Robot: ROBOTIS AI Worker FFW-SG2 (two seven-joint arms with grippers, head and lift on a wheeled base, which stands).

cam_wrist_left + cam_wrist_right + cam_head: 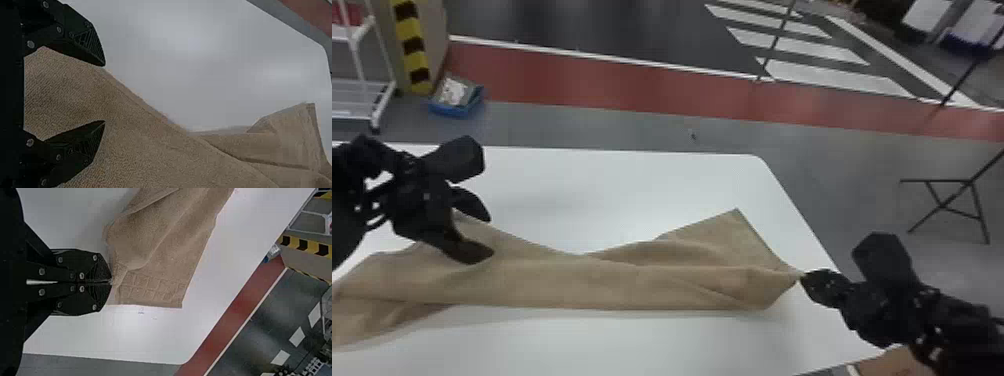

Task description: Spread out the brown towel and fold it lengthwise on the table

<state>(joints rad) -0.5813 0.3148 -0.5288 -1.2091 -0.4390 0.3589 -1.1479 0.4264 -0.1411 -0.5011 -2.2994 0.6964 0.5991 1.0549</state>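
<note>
Brown towel [632, 285] lies across the white table [642, 185] in a long, uneven band, twisted and overlapping, one corner pointing toward the table's far edge. Spreading seems the step in hand; the lengthwise fold looks premature while these layers overlap. At the table's right edge, the right gripper [802, 279] is clenched on a pinch of the towel's end. Over the table's left part, the left gripper [491, 235] has its fingers parted, with towel visible between them; whether they touch it, I cannot tell. Next, the left probably needs to catch a single edge, so that both can draw the cloth taut and open it. The left arm reaches in from the table's left side, fingers aimed rightward; the right arm comes from beyond the table's right edge, its gripper aimed inward.
</note>
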